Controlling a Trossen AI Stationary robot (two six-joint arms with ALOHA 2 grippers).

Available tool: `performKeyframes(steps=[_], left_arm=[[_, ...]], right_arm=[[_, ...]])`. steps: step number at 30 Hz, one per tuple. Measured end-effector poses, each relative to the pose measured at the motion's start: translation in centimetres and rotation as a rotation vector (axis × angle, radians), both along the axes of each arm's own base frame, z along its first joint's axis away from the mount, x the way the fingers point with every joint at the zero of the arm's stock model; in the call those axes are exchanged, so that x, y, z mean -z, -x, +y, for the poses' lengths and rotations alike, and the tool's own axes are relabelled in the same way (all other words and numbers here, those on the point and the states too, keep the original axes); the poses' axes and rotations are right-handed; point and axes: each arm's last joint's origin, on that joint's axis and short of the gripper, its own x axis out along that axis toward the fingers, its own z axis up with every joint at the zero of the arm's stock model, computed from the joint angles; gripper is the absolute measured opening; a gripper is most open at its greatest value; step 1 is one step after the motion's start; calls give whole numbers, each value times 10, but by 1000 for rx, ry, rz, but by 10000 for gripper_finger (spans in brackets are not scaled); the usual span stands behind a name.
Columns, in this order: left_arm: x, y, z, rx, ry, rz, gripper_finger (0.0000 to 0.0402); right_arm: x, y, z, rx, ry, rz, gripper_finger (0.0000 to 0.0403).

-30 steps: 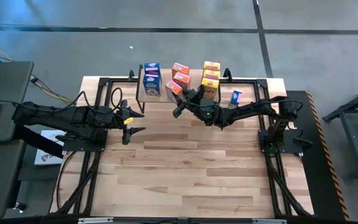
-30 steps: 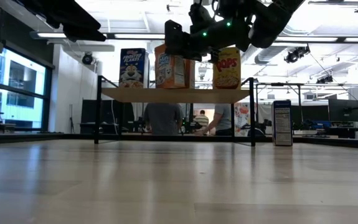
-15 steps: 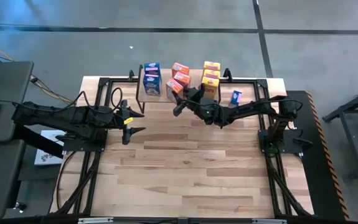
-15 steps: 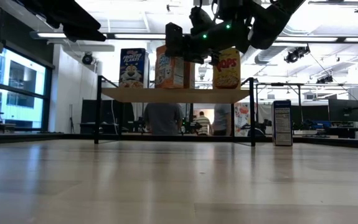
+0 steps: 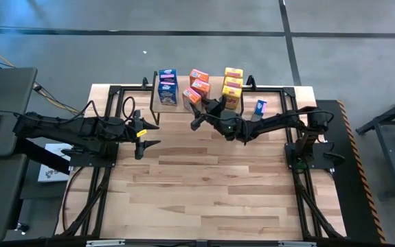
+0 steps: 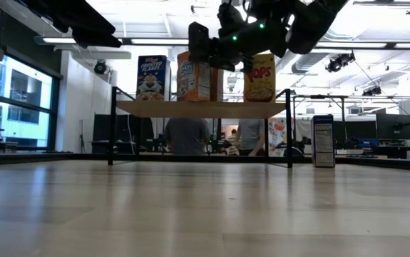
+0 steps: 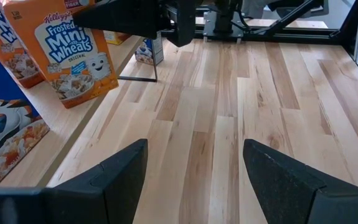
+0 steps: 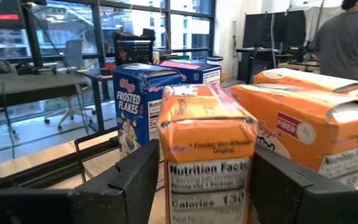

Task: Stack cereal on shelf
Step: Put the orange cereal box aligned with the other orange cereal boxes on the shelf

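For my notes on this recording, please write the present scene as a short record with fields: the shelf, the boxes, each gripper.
shelf: low light wood plank riser on black wire legs, at the table's far edge
on shelf: blue, orange and yellow cardboard cereal boxes, in three rows
off shelf: one blue box upright on the table, right of the shelf
right gripper: open, fingers either side of the front orange box
left gripper: open, empty, above the table

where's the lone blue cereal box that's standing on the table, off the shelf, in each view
High view: the lone blue box stands right of the shelf, near the table's far edge.
Low view: right of the shelf's right leg, on the tabletop.
Left wrist view: small, far off, past the shelf's end.
Right wrist view: not in it.
Shared landmark: the shelf's black wire leg.
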Motion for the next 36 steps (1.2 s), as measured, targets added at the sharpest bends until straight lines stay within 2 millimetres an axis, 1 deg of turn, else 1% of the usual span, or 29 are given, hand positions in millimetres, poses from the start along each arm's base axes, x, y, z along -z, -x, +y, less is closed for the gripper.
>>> performKeyframes(steps=[7,15,36], left_arm=[[0,0,0,0,0,0,257],[0,0,0,0,0,0,257],[0,0,0,0,0,0,257]], right_arm=[[-1,0,5,30,2,-3,213],[-1,0,5,44,1,-3,213],[-2,2,24,112,-10,1,213]])
